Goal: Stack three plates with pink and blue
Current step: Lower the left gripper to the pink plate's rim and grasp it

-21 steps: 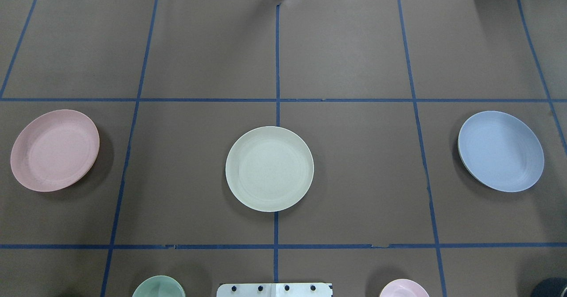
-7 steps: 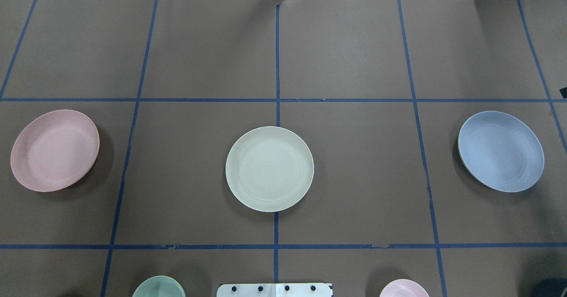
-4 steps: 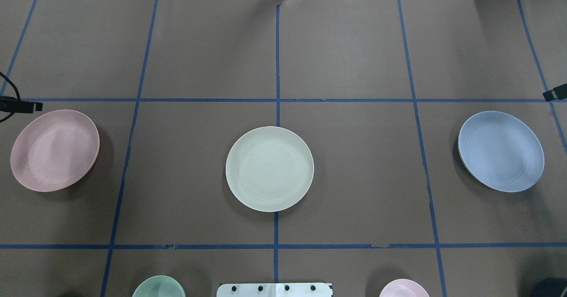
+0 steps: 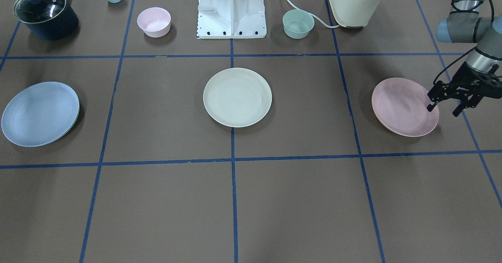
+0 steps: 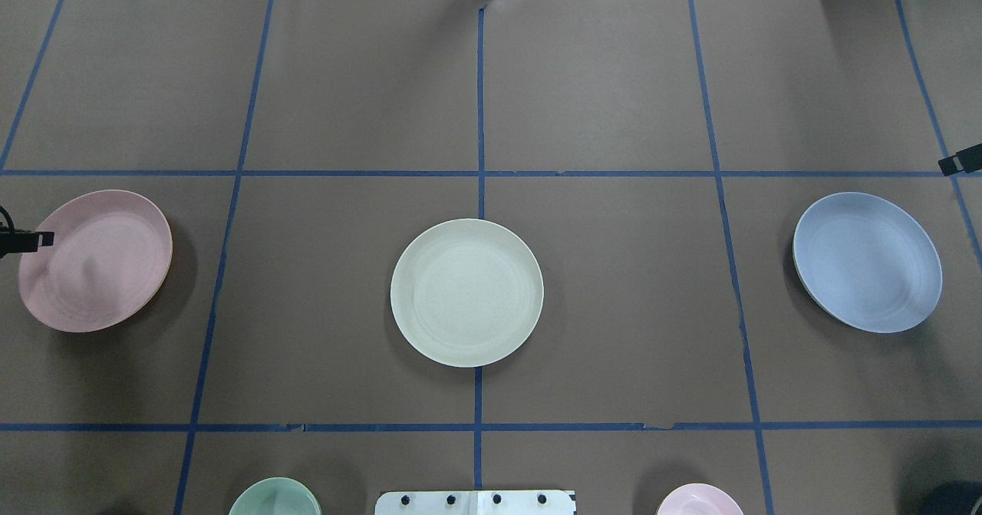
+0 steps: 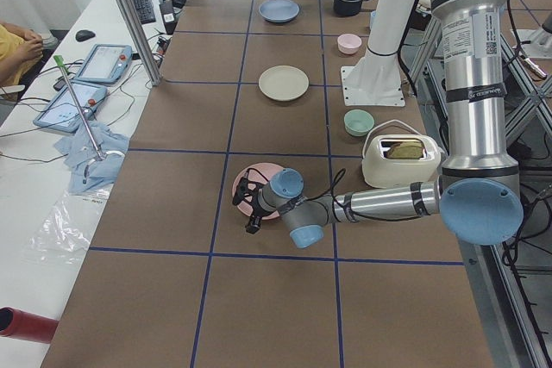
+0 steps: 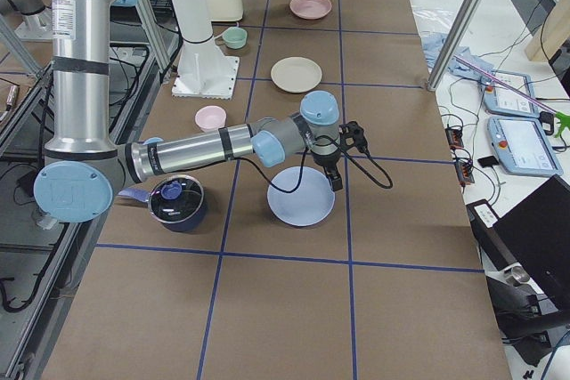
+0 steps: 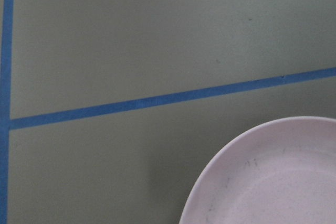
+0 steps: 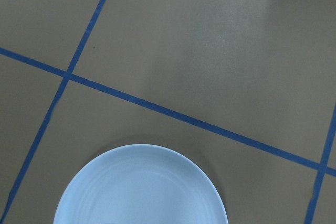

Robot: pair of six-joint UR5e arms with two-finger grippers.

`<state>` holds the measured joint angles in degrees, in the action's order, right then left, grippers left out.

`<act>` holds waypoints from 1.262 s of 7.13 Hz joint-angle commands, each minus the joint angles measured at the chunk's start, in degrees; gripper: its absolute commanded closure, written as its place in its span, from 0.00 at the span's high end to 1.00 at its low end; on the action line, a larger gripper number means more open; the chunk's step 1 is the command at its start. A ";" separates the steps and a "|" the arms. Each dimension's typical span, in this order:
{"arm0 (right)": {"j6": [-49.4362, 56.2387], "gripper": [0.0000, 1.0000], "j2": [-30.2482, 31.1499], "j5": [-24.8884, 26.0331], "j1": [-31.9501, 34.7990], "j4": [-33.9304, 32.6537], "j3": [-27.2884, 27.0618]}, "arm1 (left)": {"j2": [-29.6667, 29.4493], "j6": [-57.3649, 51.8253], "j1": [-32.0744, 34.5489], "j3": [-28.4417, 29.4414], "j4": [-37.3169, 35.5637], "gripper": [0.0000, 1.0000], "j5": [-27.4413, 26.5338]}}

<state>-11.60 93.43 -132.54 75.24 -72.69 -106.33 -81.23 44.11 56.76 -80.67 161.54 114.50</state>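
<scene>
Right now the left gripper (image 4: 444,109) hangs low at the outer rim of the pale pink plate (image 4: 402,106), which lies flat near the end of the bench (image 4: 298,200) on the robot's left. Its jaws stand wide, one finger over the rim and the other outside it above the brown paper. The forearm reaches out nearly level from the robot's edge of the bench, with the wrist bent so the fingers point down. To my eye the step in hand is taking hold of this plate. The lip is shallow, so the outer finger should go down to the bench and the jaws should close squarely across the rim, or the plate may slide or tip. The cream-white plate (image 4: 237,97) sits mid-bench, and the light blue plate (image 4: 39,114) lies near the opposite end. There the right gripper (image 7: 335,175) hovers by the blue plate's far rim; it is wide open. Nothing is stacked yet.
</scene>
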 commanded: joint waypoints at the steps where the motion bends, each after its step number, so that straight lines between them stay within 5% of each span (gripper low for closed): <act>1: 0.00 1.00 0.00 0.00 0.00 0.00 -0.02 | 0.72 0.01 -0.86 0.16 0.79 0.21 0.02; 2: 0.00 1.00 0.00 0.00 0.00 0.00 -0.02 | 0.81 0.01 -0.86 0.17 0.79 0.00 0.02; 5: 0.00 1.00 0.09 0.00 0.00 0.09 -0.02 | 1.07 -0.43 -0.77 -0.62 0.97 0.00 0.63; 7: 0.00 1.00 0.09 0.00 0.00 0.00 -0.02 | 0.81 -0.34 -0.08 -6.13 -1.39 0.00 7.62; 9: 0.00 1.00 0.09 0.00 0.00 0.09 -0.02 | -0.76 0.36 0.19 -18.92 -18.09 0.00 8.99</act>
<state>-11.60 93.52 -132.54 75.24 -72.62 -106.35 -80.94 43.92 56.83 -91.52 153.81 122.33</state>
